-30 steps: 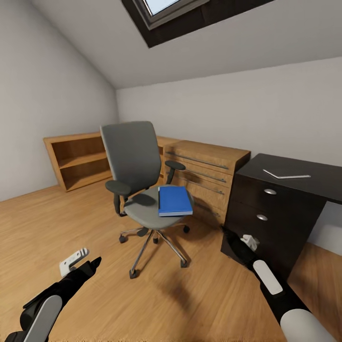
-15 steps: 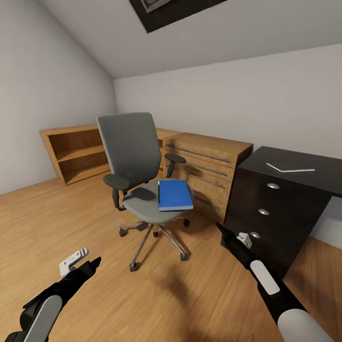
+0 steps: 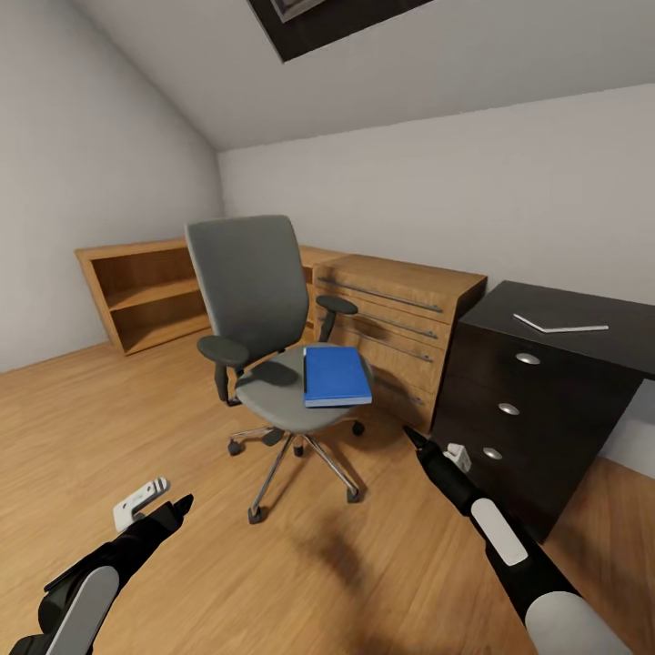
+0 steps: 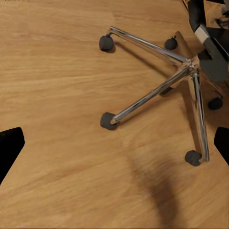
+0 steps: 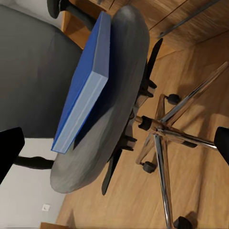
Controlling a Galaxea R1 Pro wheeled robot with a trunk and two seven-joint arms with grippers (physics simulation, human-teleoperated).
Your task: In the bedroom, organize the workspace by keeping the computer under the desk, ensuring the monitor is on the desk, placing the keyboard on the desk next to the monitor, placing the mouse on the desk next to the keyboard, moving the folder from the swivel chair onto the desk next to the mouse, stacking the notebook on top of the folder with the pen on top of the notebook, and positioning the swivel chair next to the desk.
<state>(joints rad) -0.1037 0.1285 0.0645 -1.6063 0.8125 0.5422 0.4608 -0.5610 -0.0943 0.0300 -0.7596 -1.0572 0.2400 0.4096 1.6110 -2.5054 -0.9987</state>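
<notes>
Likely the folder (image 3: 337, 376) would handle as a light, stiff slab with a smooth cover that could slide on the padded seat, so the best hold looked to be across a free edge, the near right corner reaching close to the seat's rim. It was bright blue, flat and rectangular, with a pale band along its thick side in the right wrist view (image 5: 86, 90). It lay flat on the grey seat of the swivel chair (image 3: 259, 300), which stood mid-room, left of the black table (image 3: 546, 382) and near the wooden chest (image 3: 400, 314). A thin grey notebook (image 3: 559, 322) rested on the far part of the table top. The right claw (image 3: 428, 450) hung short of the chair, fingers spread and holding nothing. The left claw (image 3: 164, 500) hovered low over the floor at near left, likewise spread and empty.
</notes>
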